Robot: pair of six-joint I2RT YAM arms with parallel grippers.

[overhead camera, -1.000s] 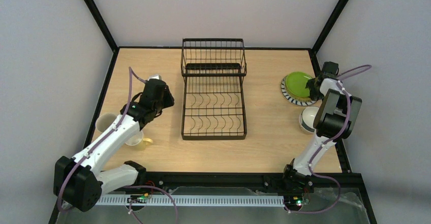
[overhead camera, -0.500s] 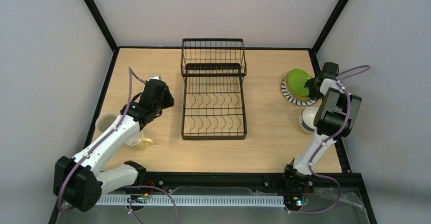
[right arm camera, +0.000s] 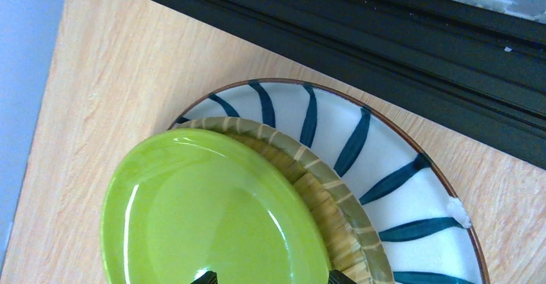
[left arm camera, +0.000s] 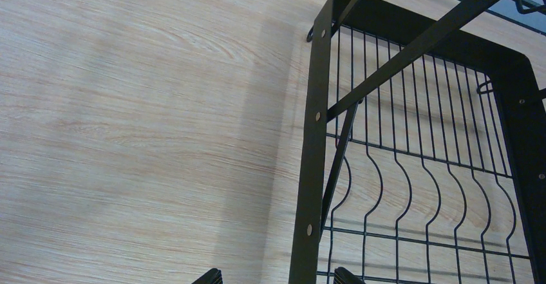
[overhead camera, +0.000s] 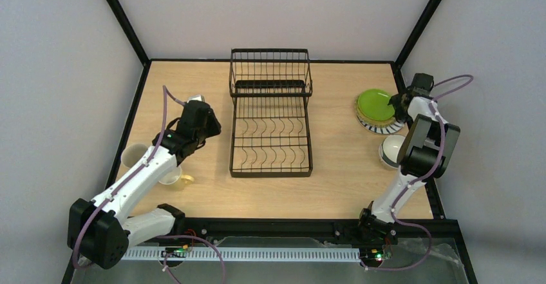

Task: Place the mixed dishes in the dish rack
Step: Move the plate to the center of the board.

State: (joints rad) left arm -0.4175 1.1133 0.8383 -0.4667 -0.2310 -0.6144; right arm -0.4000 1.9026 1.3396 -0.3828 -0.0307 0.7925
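Dish rack: middle of the overhead frame.
Plates: stack of 3, right of the rack; green plate on tan plate on striped plate.
Right gripper: over the green plate's edge, jaws spread wide, pinching nothing.
Left gripper: at the rack's left rail, jaws spread wide.
Mugs: cream mug and yellow mug lower left. Bowl: white, below the stack.
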